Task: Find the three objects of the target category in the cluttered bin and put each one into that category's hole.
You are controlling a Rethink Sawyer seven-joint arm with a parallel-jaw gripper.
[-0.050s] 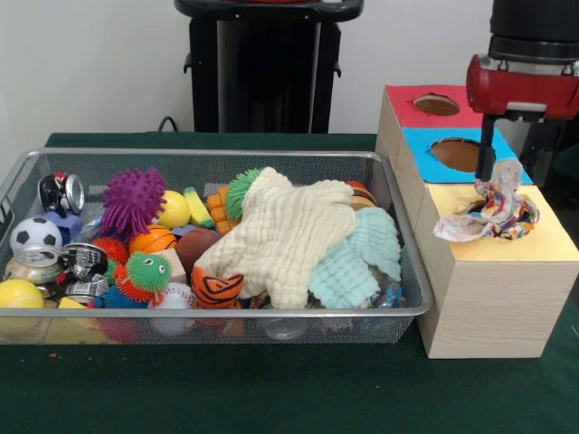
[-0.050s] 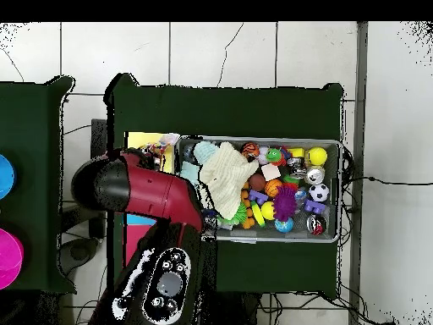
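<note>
The end effector [image 1: 511, 174] hangs over the wooden sorting box [image 1: 493, 289], above the seam between the blue panel [image 1: 425, 149] and the yellow panel [image 1: 534, 237]. Two dark fingers [image 1: 487, 149] reach down, and the multicoloured patterned cloth [image 1: 490, 210] bunches up between them; the end effector is clamped on the top of this cloth. The lower part of the cloth spreads across the far end of the yellow panel and hides whatever opening lies there.

The blue panel carries an open round hole [image 1: 455, 154]. The red panel [image 1: 409, 108], at the far end of the box, carries a second round hole [image 1: 436, 104].

The wire mesh bin [image 1: 204, 318] stands on the green tabletop [image 1: 271, 389], just beside the box. A cream waffle-textured cloth [image 1: 289, 237] lies on top of the clutter near the bin's box-side end, and a pale teal cloth [image 1: 357, 258] lies partly under it. The rest of the bin holds:
- a purple spiky ball [image 1: 133, 199]
- a small soccer ball [image 1: 34, 234]
- a yellow ball [image 1: 18, 294]
- a crushed can [image 1: 61, 192]

In the overhead view the red arm [image 2: 148, 190] covers most of the box
</note>
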